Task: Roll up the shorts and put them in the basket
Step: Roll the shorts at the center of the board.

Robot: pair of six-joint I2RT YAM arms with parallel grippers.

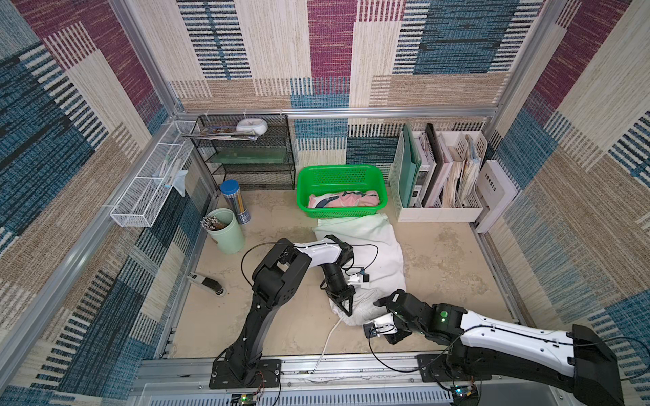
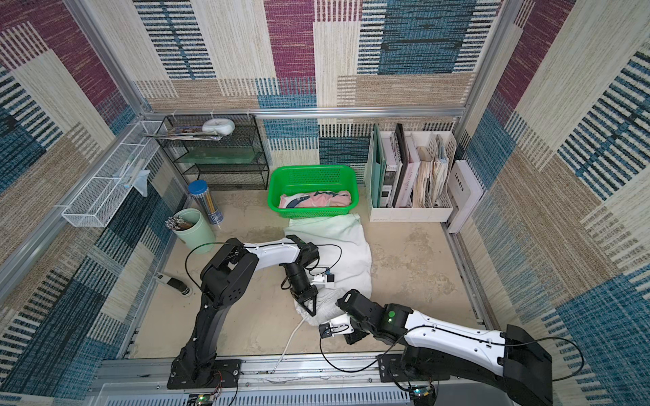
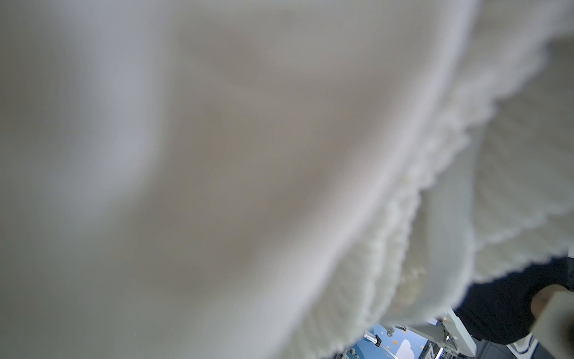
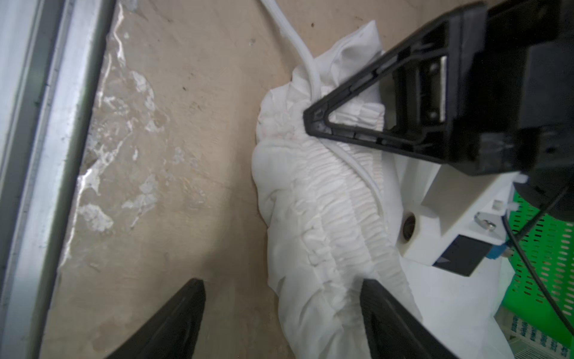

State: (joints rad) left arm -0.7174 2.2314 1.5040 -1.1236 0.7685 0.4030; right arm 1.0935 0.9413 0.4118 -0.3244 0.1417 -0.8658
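My left gripper [image 4: 312, 119] pinches the gathered waist edge of the white shorts [image 1: 373, 246], at frame centre below the basket [image 1: 306, 175] holding the pink shorts [image 1: 351, 200]. My right gripper [image 4: 279, 289] is spread, straddling that edge. Bare table [image 1: 450, 263] lies right of the cloth.

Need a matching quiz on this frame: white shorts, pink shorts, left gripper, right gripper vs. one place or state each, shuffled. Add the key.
Things
1. white shorts
2. pink shorts
3. left gripper
4. right gripper

Places or states
A. jaws wide open, beside the elastic waistband
B. inside the green basket
C. shut on the end of the waistband
D. lying on the table, in front of the basket

Pairs: 1-D, 2-B, 3-C, 4-A
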